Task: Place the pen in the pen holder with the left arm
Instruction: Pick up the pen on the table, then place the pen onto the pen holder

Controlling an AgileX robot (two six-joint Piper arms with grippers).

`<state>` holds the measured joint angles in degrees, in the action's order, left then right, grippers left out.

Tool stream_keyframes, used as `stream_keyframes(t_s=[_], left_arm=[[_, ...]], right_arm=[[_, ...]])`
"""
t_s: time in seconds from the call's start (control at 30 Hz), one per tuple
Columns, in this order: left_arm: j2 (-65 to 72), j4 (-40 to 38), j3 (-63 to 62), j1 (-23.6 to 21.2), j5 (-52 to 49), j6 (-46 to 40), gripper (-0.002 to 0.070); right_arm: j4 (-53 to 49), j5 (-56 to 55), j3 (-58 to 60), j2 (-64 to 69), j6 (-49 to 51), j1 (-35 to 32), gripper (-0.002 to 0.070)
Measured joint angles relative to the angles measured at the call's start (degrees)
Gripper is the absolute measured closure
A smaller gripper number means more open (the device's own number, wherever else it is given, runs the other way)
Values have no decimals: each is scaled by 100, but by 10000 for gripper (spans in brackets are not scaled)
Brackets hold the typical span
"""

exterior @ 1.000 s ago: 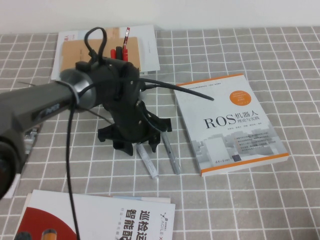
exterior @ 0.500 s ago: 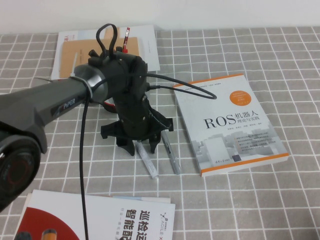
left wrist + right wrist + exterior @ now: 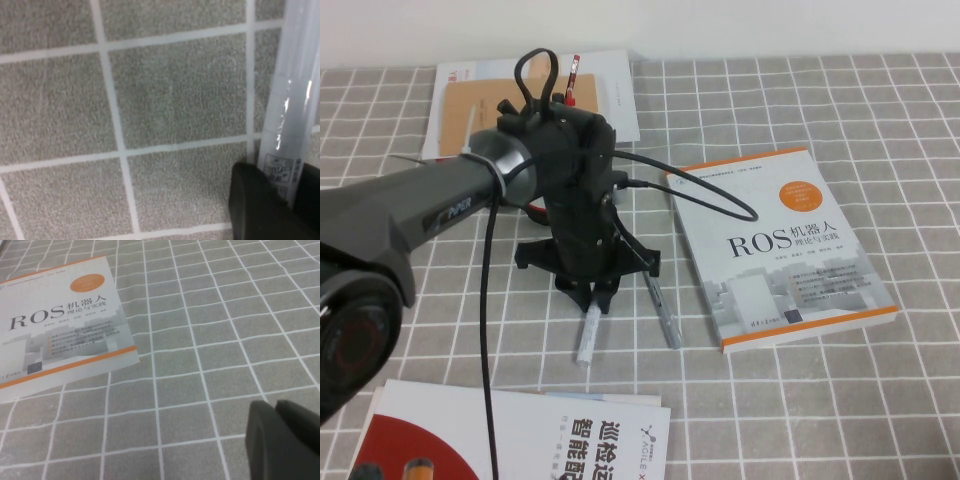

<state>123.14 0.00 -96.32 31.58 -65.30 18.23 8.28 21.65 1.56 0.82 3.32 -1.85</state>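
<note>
The pen (image 3: pixel 588 338) hangs tilted from the left gripper (image 3: pixel 590 300), which is closed on its top end; it may slip. The right gripper (image 3: pixel 285 440) idles above the cloth, fingers together.

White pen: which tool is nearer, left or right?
Left. The left tool is shut on the white pen. The right tool sits apart over bare cloth, beyond the ROS book.

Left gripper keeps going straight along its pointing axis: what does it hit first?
Probably the grey checked tablecloth. The left gripper points down at it, shut on the white cylindrical marker pen, whose lower end likely touches first; depth unclear. The right gripper is elsewhere.
</note>
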Motion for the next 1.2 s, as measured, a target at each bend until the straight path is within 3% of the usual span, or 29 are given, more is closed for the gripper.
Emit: stream_keyframes(t_s=[0.3, 0.5, 0.73, 0.93, 1.1, 1.2], left_arm=[[-790, 665, 146, 443, 173, -225, 566], [-1906, 1051, 692, 900, 1016, -178, 566], [-2866, 1831, 1685, 944, 1974, 449, 566], [-3584, 3062, 2692, 512, 3501, 1471, 566], [-3717, 3361, 3377, -277, 5867, 1672, 566], [-3600, 3371, 3513, -614, 6694, 1683, 566]], right_arm=[[0, 0, 0, 0, 0, 0, 691], [0, 0, 0, 0, 0, 0, 691], [0, 0, 0, 0, 0, 0, 691], [0, 0, 0, 0, 0, 0, 691], [0, 0, 0, 0, 0, 0, 691], [0, 0, 0, 0, 0, 0, 691]])
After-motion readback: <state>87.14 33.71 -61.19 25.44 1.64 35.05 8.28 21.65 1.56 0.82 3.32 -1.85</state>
